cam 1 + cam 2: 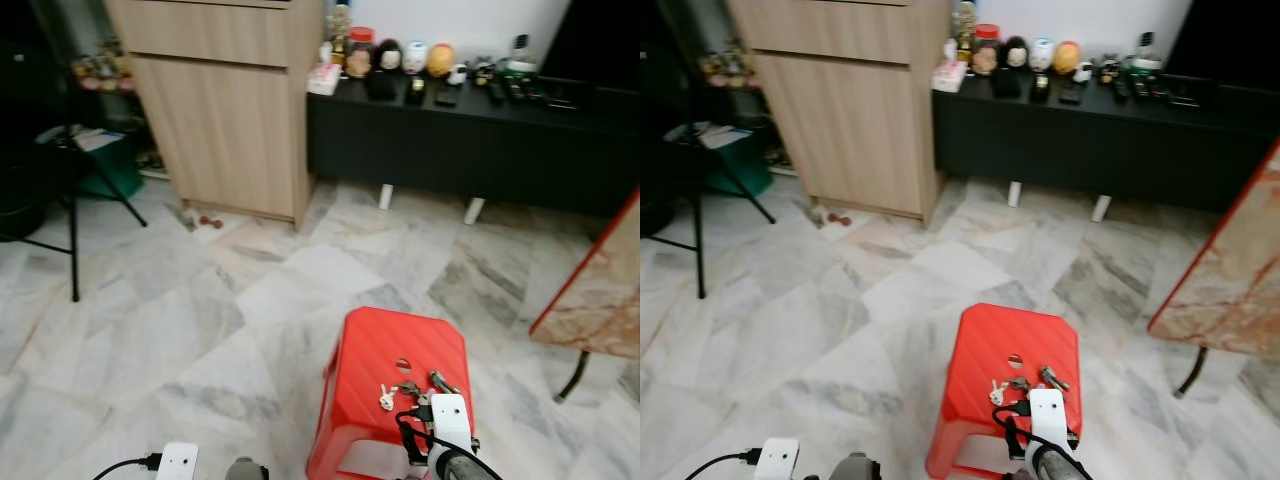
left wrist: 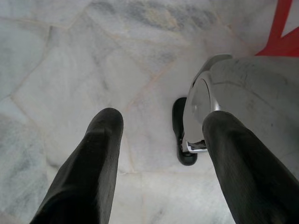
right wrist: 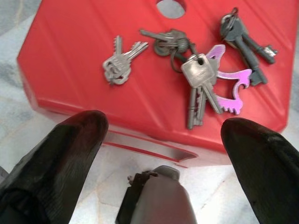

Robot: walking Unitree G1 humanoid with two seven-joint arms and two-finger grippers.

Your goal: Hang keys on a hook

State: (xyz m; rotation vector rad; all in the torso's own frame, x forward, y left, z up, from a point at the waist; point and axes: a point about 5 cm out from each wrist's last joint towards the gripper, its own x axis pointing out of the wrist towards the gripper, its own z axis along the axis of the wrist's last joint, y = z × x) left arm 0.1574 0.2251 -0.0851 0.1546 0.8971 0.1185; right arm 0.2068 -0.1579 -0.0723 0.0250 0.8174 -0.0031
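Left pincer: fingers spread wide, hanging over the marble floor beside the robot's silver leg, holding nothing. Wooden cabinet stands at the far left of the room; a low black counter to its right carries jars and small figures. Red stool stands on the floor directly before the robot. Keys lie on its seat in three bunches: a small silver bunch at the left, a middle bunch with a purple bottle-opener tag, and a dark bunch at the right, all near the round hole in the seat. Right pincer: fingers spread wide, empty, poised just off the stool's near edge with the keys ahead between its tips; in the head views its white wrist overlaps the seat's near right corner. A marbled slab leans at the far right
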